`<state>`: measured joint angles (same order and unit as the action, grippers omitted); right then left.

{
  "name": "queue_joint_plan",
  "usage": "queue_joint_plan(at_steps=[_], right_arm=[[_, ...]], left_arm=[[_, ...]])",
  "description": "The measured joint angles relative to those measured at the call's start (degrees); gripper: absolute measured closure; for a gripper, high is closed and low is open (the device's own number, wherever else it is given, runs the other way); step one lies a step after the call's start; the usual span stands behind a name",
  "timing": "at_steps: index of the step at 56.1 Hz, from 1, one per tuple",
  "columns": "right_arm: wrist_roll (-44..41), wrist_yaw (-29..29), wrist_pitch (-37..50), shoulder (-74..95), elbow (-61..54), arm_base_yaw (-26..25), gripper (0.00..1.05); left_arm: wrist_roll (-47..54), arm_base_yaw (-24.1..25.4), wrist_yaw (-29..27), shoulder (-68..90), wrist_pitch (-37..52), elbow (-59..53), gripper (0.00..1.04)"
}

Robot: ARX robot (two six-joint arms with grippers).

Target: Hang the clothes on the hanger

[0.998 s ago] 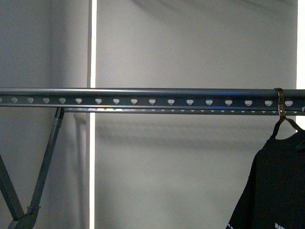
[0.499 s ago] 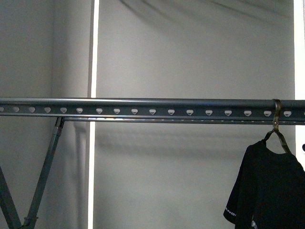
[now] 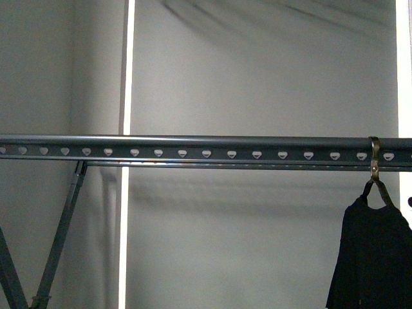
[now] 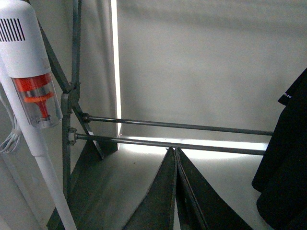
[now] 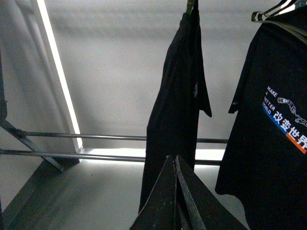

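Note:
The black T-shirt (image 3: 372, 257) hangs on the thin metal hanger (image 3: 375, 168), whose hook sits over the grey perforated rail (image 3: 193, 148) at its right end. The shirt is turned nearly edge-on. In the right wrist view the same shirt (image 5: 175, 100) hangs straight ahead of my right gripper (image 5: 175, 157), which is shut and empty, just in front of the shirt's lower part. My left gripper (image 4: 174, 151) is shut and empty, left of the shirt's sleeve (image 4: 288, 158). Neither gripper shows in the front view.
A second black T-shirt (image 5: 273, 124) with coloured print hangs on another hanger (image 5: 268, 12) to the right. A white stick vacuum (image 4: 29, 72) stands by the rack's left legs (image 4: 72, 96). Two low crossbars (image 4: 182, 136) run behind the grippers. Grey wall behind.
The hanging shirt has turned from showing its front and sleeve to nearly edge-on. The rail sits a little lower in the front view than a second ago.

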<state>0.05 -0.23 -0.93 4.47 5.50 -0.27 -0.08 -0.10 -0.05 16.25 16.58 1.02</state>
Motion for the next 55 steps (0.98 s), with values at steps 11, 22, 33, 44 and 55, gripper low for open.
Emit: queue_joint_plan(at_steps=[11,22,33,44,55], right_arm=[[0.0,0.0,0.3,-1.3,-1.7,0.0,1.02],[0.0,0.0,0.3,-2.0,-2.7,0.0,1.02],[0.0,0.0,0.7,-4.1,-5.1,0.0,1.02],[0.0,0.0,0.7,-4.2,-5.1,0.0,1.02],[0.0,0.0,0.7,-4.2,-5.1,0.0,0.98]], left_arm=[[0.0,0.0,0.0,-3.8,-3.9,0.0,1.01],[0.0,0.0,0.0,-6.4,-6.4,0.0,1.01],[0.0,0.0,0.0,-15.9,-16.3,0.0,1.01],[0.0,0.0,0.0,-16.0,-16.4,0.0,1.01],[0.0,0.0,0.0,-16.0,-16.4,0.0,1.01]])
